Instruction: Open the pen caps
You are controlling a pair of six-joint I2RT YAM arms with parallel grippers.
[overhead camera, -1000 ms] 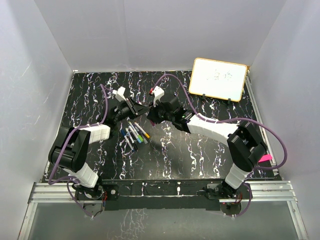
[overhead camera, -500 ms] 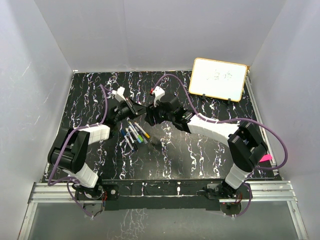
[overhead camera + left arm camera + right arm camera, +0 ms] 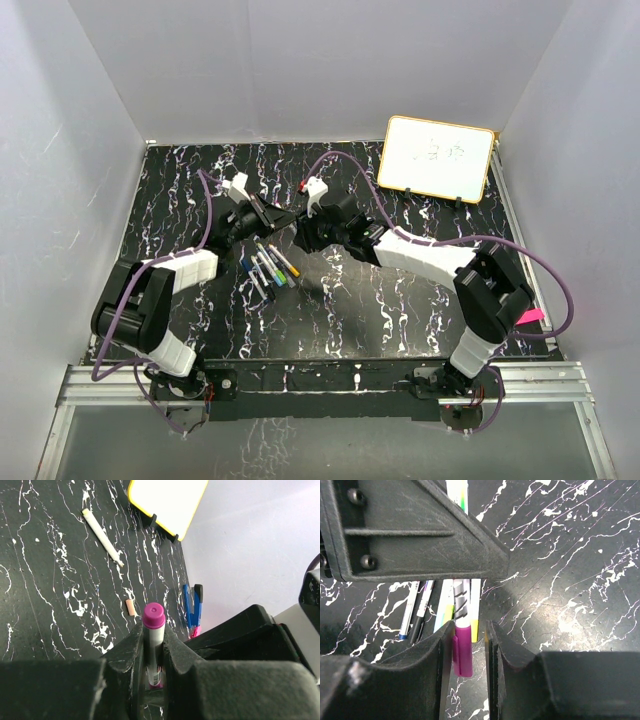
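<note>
Overhead: left gripper and right gripper meet tip to tip over the table. Spare pens lie loose just beside them.
Left wrist: jaws pinch a purple-ended pen.
Right wrist: jaws parted around the purple cap, with a gap on one side.

Glossy black marbled table, matt plastic fingers

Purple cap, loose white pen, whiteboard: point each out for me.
purple cap (image 3: 462,655): right wrist view, middle of its side.
loose white pen (image 3: 102,536): left wrist view, mid-barrel.
whiteboard (image 3: 437,158): top view, centre of its face.
</note>
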